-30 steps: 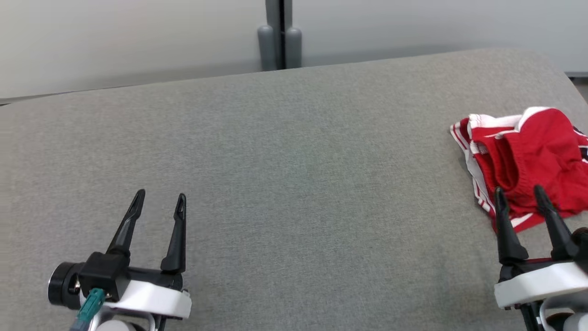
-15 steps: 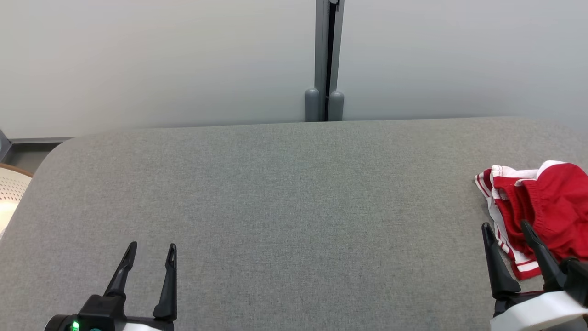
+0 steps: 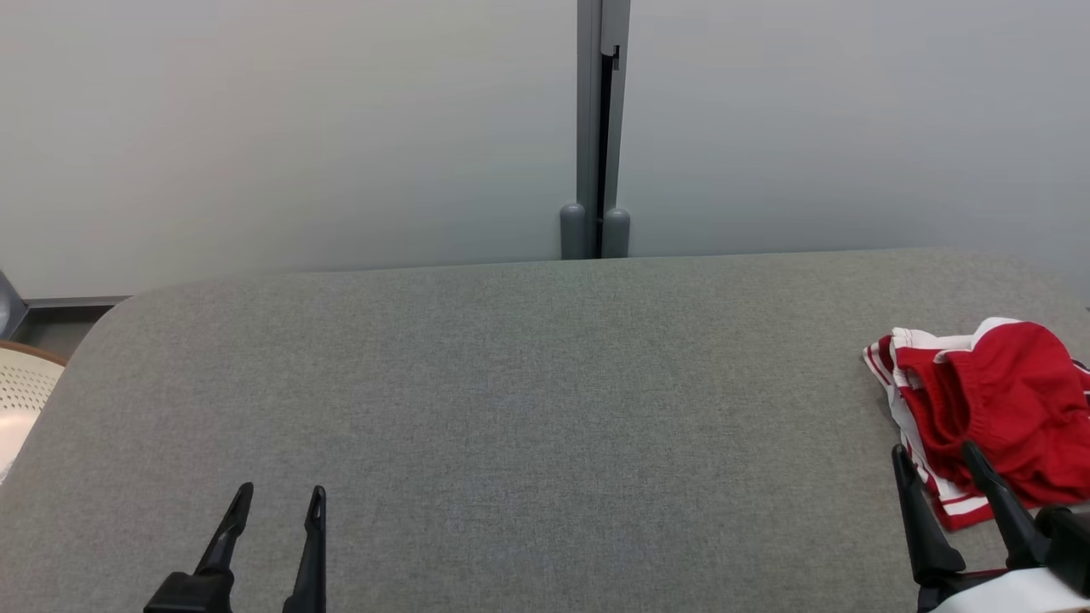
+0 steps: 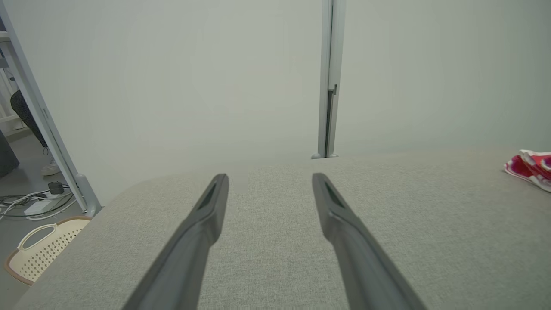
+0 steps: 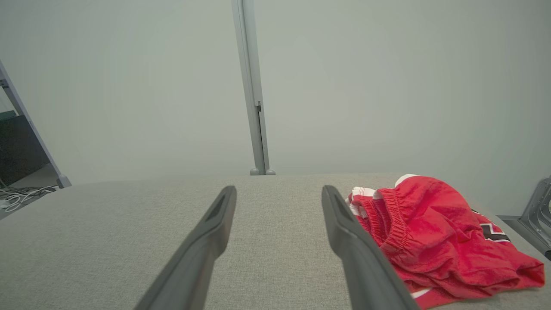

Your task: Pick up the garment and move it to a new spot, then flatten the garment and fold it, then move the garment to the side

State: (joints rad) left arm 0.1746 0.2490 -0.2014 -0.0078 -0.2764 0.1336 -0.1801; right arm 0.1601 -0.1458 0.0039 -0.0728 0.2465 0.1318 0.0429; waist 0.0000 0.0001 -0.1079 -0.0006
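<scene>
Head camera just tipped up, both grippers shifted too. Red garment [image 3: 996,400] sits crumpled, in loose folds, at the table's [image 3: 511,383] right edge, just beyond the right gripper [image 3: 934,448]. It and the left gripper [image 3: 282,489] gape wide, empty.

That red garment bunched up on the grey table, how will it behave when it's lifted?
The red garment is probably floppy: it lies crumpled in soft folds, so it should drape from wherever it's pinched. The fabric looks thin, so likely light. Pushed across the textured table, it would likely bunch up rather than slide.
</scene>
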